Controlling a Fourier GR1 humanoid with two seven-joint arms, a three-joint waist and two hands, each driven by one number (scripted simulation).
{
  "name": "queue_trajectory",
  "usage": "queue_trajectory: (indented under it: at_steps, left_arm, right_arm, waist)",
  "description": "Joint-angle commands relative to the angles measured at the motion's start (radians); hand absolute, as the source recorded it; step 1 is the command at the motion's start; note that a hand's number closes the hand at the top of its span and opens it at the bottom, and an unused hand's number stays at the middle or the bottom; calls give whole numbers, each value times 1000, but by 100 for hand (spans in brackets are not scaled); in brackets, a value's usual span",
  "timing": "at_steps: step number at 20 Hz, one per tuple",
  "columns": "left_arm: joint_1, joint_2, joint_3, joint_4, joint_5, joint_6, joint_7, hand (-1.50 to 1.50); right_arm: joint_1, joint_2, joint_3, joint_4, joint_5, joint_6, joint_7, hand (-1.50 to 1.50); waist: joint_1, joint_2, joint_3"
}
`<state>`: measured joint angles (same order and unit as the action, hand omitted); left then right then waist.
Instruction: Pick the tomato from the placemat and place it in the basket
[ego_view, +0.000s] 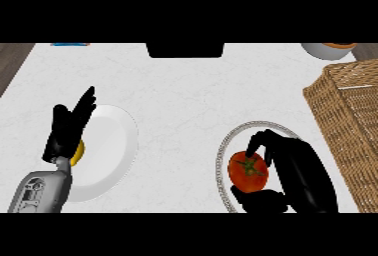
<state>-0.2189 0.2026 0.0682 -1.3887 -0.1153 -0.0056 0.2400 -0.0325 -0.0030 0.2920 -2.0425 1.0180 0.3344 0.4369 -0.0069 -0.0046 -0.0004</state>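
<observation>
While right hand (299, 167) fingers clamp tomato (247, 171), basket (347, 120) beside; left hand (68, 130) fingers straight.

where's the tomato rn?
Head view, lower right: the tomato sits on the round placemat, with the right hand curled round it. The wicker basket stands just to its right.

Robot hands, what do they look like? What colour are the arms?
Both are black, with long thin fingers and a thumb. The left robot hand sits on a light grey forearm that has darker cut-out markings on its shell. The right robot hand looks chunky, glossy and all black; its forearm does not show.
</observation>
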Motion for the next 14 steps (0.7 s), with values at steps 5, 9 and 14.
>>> queue_trajectory:
  at_steps: [5,9,14]
  left_arm:
    - [-11,15,13,8,3,-12,11,0]
    - [-7,65,44,1,37,-65,8,0]
    - [10,11,14,-34,15,-22,27,0]
  right_arm:
    - [-215,3,-68,-359,-214,53,387,150]
    - [-446,3,-174,-407,-291,181,593,150]
    - [-726,3,-363,-305,-365,298,701,150]
  waist:
    - [3,1,-1]
    - [8,-2,-1]
    - [4,-4,-1]
